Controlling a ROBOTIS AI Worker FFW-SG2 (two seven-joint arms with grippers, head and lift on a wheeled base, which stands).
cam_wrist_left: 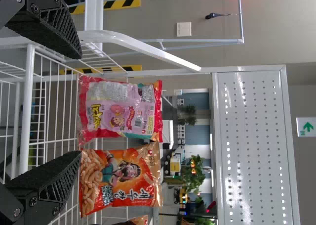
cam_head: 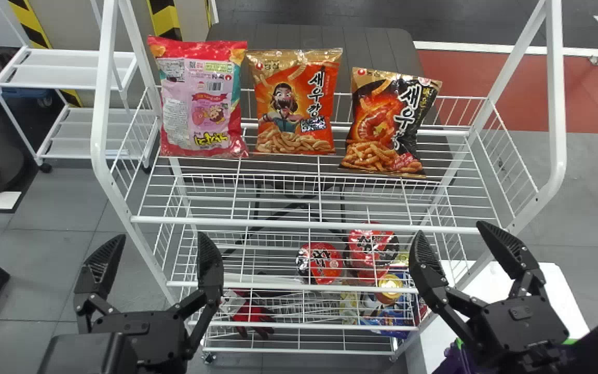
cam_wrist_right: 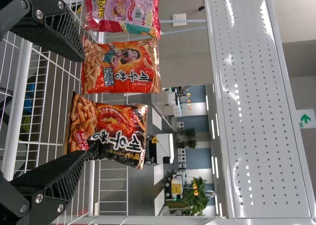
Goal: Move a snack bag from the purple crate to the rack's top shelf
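The shiny black-and-orange snack bag [cam_head: 390, 124] stands on the white wire top shelf [cam_head: 257, 223], upper right, its long axis tipped slightly right. It lies up and left of the nearer right gripper [cam_head: 450, 229]. This and the left gripper [cam_head: 161, 236] have empty jaws, spread apart. Placing looks done; both grippers are already backed off.

Under the right gripper [cam_head: 450, 229], the crate [cam_head: 448, 359] sits mostly hidden, cut off by the head view's bottom edge; I can't make out its contents.
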